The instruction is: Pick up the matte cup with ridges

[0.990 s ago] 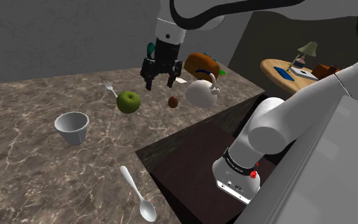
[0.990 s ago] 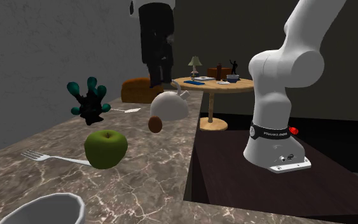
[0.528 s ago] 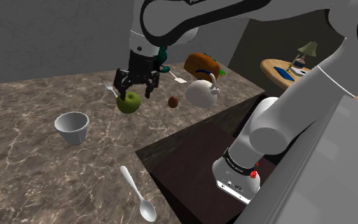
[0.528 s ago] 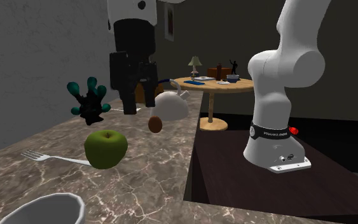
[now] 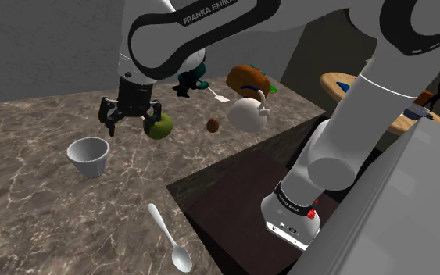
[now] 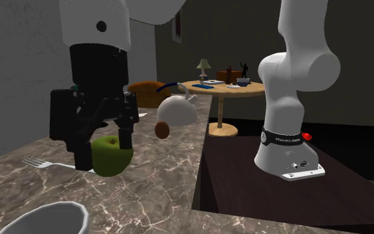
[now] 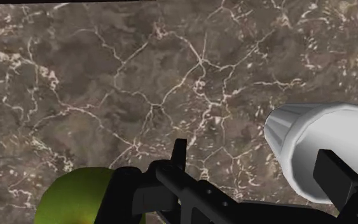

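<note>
The white ridged cup point(image 5: 90, 156) stands upright on the marble counter point(image 5: 30, 195), and its rim point(image 6: 46, 218) shows at the second exterior view's lower left. My black gripper point(image 5: 130, 129) hangs open over the counter, between the cup and a green apple point(image 5: 162, 127). Nothing is between its fingers. In the second exterior view the gripper point(image 6: 103, 147) is in front of the apple point(image 6: 112, 158). In the wrist view the cup point(image 7: 308, 143) lies partly behind one finger point(image 7: 334, 176), and the apple point(image 7: 75, 197) is on the other side.
A spoon point(image 5: 169, 238) lies near the counter's front edge and a fork point(image 6: 49, 164) beside the apple. A white teapot point(image 5: 247, 115), a small brown egg-shaped thing point(image 5: 212, 124), an orange-brown lump point(image 5: 247, 78) and a teal-and-black toy point(image 5: 188, 82) stand further back. The dark stand point(image 5: 234, 195) borders the counter.
The gripper has swung to the shoulder view's left and lower, from beside the teapot past the apple toward the cup. It has stayed open. Nothing on the counter moved.
</note>
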You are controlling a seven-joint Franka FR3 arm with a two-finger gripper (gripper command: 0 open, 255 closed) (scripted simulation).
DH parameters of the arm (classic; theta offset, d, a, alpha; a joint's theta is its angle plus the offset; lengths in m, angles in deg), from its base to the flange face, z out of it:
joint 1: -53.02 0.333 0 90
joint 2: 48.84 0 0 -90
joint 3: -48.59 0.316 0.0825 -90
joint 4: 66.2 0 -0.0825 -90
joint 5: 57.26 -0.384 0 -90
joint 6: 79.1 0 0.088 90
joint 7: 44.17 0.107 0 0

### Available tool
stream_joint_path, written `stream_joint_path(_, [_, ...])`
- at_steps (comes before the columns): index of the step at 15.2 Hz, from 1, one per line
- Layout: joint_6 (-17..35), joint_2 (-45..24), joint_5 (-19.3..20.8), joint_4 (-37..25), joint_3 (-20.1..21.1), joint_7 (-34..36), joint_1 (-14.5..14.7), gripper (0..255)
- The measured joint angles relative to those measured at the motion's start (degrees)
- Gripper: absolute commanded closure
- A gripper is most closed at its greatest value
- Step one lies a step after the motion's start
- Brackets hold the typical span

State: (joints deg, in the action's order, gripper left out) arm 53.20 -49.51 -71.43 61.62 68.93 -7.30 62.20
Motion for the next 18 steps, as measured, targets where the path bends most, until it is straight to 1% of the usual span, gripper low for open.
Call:
stream_joint_path(2, [1.83, -3.68, 0.94, -2.58, 0.34, 1.52, 0.48, 0])
stream_joint_path(5, [4.33, -9.44, 2.9, -6.97, 0.93, 4.93, 2.07, 0])
stream_joint_path(10, [7.77, -13.13, 3.9, -7.41, 0.77, 5.63, 2.78, 0])
stream_joint_path(13, [9.82, -14.35, 4.08, -6.52, 0.68, 5.45, 2.92, 0])
stream_joint_path(14, [10.01, -14.66, 4.2, -6.65, 0.64, 5.51, 2.98, 255])
stream_joint_path(18, [10.15, -14.91, 4.31, -6.81, 0.59, 5.57, 3.03, 255])
